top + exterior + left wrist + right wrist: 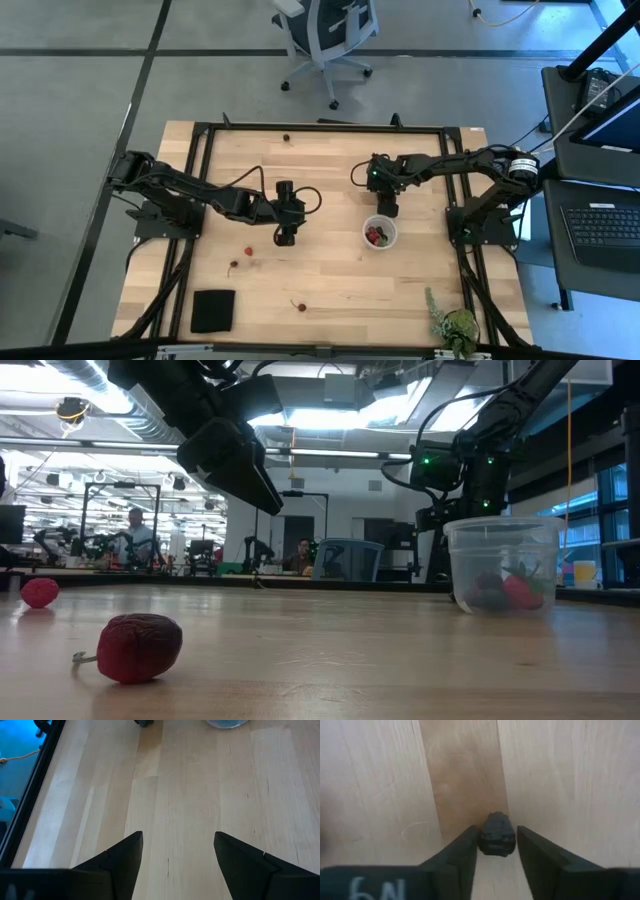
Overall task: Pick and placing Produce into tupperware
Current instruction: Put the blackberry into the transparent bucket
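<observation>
the right tool [386, 207] is low over the counter [330, 160], just beyond the far-left edge of the tub [380, 234]. only its wrist view shows what it has: a dark, wrinkled fruit [497, 840] sits between the two fingers [462, 851], touching the left one, with a sliver of gap at the other, so whether the grip has closed firmly on it cannot be told. from above this fruit is hidden under the arm.

the left tool [286, 234] hovers over the middle of the counter, left of the tub. its wrist view shows the fingers [127, 855] spread wide with nothing but bare wood between them, and the tub's base [227, 723] at the far edge of that picture.

the tub stands upright on the right half of the counter. the low view shows its clear wall [503, 563] with red and dark fruits [517, 591] lying at the bottom; from above they show as a red cluster.

loose fruits lie about: one at the far edge [286, 138], two near the left [248, 252], [234, 265], one toward the near edge [300, 304]. the low view brings a maroon, stemmed fruit [139, 648] up close and a pinker one [39, 592] farther left.

a black pad [213, 310] lies at the near left, a green plant [454, 323] at the near right corner. only the low view shows people [136, 535] in the room beyond.
</observation>
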### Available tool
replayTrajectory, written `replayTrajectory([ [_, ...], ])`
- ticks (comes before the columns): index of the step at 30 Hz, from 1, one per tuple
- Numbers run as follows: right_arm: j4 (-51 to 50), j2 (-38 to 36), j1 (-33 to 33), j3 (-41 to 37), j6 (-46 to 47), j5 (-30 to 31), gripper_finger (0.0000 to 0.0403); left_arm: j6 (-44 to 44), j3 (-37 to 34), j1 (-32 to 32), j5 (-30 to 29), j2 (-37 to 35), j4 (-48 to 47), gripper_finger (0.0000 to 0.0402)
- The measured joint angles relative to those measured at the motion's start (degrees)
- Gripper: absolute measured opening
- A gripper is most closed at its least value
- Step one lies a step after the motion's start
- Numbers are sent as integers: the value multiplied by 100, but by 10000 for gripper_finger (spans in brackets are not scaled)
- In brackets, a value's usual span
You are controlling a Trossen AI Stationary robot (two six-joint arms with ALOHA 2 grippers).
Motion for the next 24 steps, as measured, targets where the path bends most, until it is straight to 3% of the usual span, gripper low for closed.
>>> replayTrajectory([
  [4,-8,0,-2,2,-2,0,99,0,0,0,0,-1,0,238],
  [14,-266,4,0,125,96,-13,98,0,0,0,0,0,0,238],
  [24,-1965,4,60,1710,246,-11,98,0,0,0,0,0,0,238],
])
